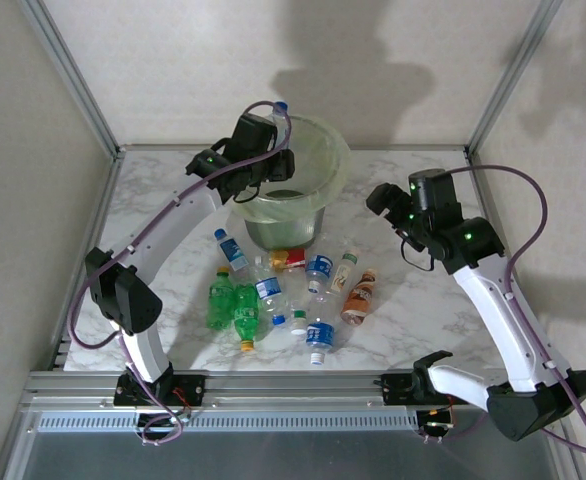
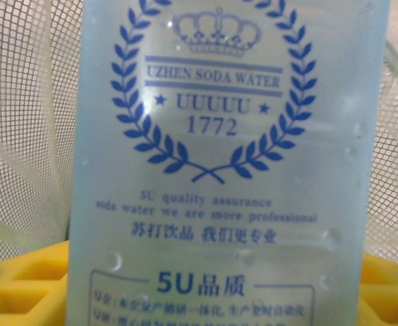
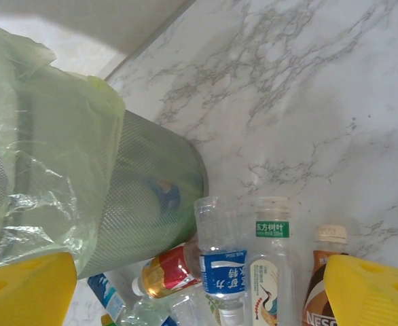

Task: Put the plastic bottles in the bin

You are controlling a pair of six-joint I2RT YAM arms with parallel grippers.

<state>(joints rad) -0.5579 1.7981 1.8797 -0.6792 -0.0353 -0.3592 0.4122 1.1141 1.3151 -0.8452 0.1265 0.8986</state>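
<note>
My left gripper hangs over the left rim of the bin, a grey mesh can with a pale green bag liner. It is shut on a clear plastic bottle with a blue crown label, whose blue cap sticks out past the gripper. Yellow fingers flank the bottle, with the lined mesh behind it. Several plastic bottles lie in front of the bin: clear with blue labels, green, red-labelled, brown-orange. My right gripper is open and empty, right of the bin, above the heap.
The right wrist view looks down at the bin's mesh wall, the red-labelled bottle, a blue-labelled one and a brown one. Bare marble table lies right of the heap. Metal frame posts stand at the back corners.
</note>
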